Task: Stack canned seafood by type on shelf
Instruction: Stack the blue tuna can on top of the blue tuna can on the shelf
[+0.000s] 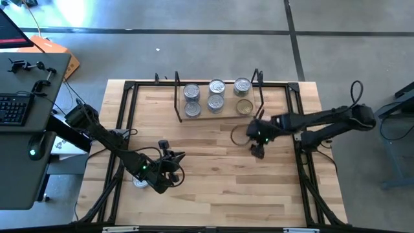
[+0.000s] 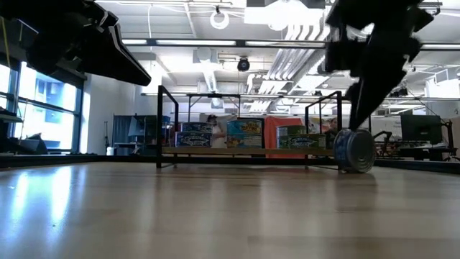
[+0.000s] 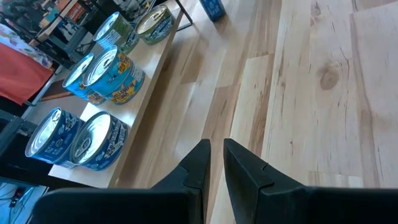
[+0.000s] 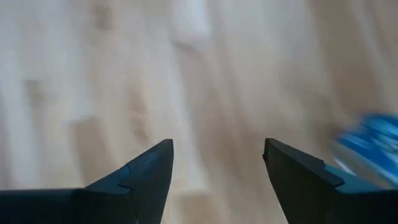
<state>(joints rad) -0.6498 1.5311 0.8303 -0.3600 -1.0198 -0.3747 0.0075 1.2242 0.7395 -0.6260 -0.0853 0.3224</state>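
Note:
The shelf [image 1: 229, 114] stands at the table's far middle with several tins of canned seafood [image 1: 216, 94] on it in three pairs, one of them gold-lidded [image 1: 244, 107]; the left wrist view shows their silver lids [image 3: 99, 65]. One blue tin [image 2: 354, 150] sits on the tabletop just in front of the shelf's right end. My right gripper [image 4: 217, 146] hangs open above the bare table beside this tin [image 4: 367, 146], with nothing between its fingers. My left gripper [image 3: 216, 144] is shut and empty over the table's near left [image 1: 174, 163], pointing toward the shelf.
A black frame [image 1: 129, 87] runs around the tabletop. A round silver thing [image 1: 140, 182], perhaps another tin, lies under my left arm near the left edge. Bare wood [image 1: 220, 181] spreads across the table's middle and near side. A desk with a keyboard [image 1: 16, 107] stands left of the table.

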